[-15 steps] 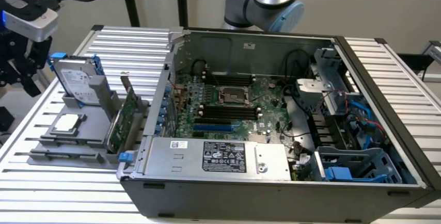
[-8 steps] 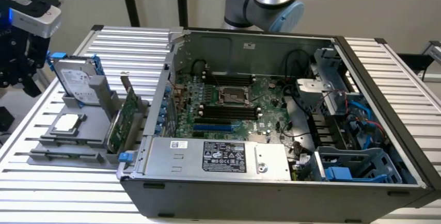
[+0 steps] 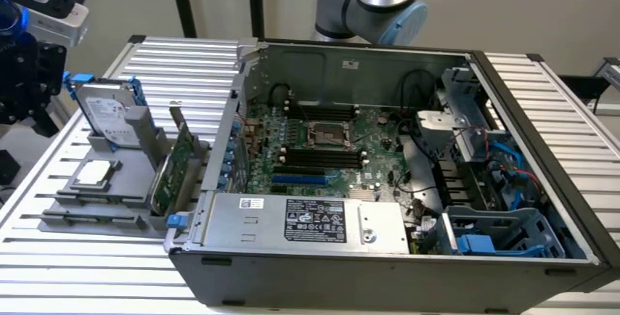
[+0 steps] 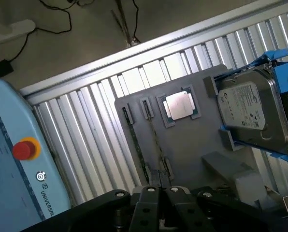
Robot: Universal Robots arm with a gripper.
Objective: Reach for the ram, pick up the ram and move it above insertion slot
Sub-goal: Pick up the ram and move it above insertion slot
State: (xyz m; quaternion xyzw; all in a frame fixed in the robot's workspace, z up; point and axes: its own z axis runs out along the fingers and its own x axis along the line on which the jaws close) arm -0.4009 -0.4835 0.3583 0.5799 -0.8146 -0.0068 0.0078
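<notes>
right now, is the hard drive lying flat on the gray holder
No, the hard drive stands upright on its edge in the gray holder, with its label side showing.

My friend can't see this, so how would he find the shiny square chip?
Find the big open computer case; on the exterior view's left of it a grey tray sits on the ribbed table. The chip lies flat in a square pocket. It is the only silvery square lying flat: the hard drive and green card stand upright.
</notes>
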